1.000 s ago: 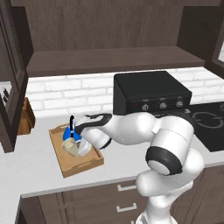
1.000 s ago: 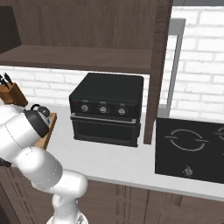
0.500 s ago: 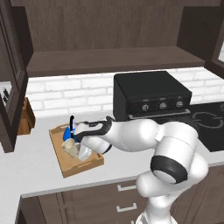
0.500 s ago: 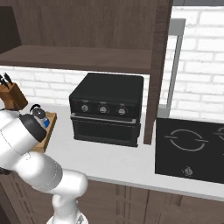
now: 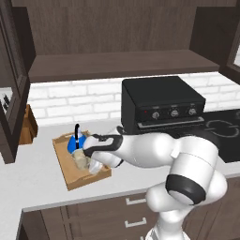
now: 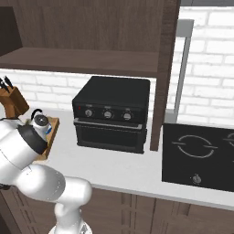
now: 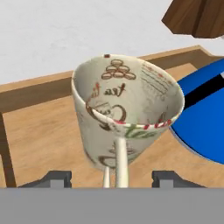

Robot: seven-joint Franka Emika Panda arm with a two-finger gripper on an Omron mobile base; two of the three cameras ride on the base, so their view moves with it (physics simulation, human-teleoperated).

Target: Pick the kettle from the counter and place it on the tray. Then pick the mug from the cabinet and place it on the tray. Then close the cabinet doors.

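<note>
The cream mug (image 7: 127,109) stands on the wooden tray (image 7: 39,135) with its loop handle toward the hand. My gripper (image 7: 111,179) is open, and its two dark fingertips (image 7: 54,178) sit wide apart on either side of the handle without touching it. The blue kettle (image 7: 205,127) is on the tray right beside the mug. From the left base view, the gripper (image 5: 90,154) hangs low over the tray (image 5: 70,180), at the mug (image 5: 82,161) and in front of the kettle (image 5: 74,143). The kettle (image 6: 40,122) also shows past my arm. The cabinet (image 5: 117,61) stands open above, its door (image 5: 11,93) swung out at left.
A wooden knife block (image 6: 11,98) stands left of the tray by the wall. A black oven (image 5: 161,105) sits on the counter (image 5: 28,192) to the right, with a black cooktop (image 6: 201,155) beyond it. A second open door (image 5: 232,42) hangs at the upper right.
The jaws have gone from shut on the mug's handle to open, leaving the mug standing on the tray. The hand has settled lower over the tray.
</note>
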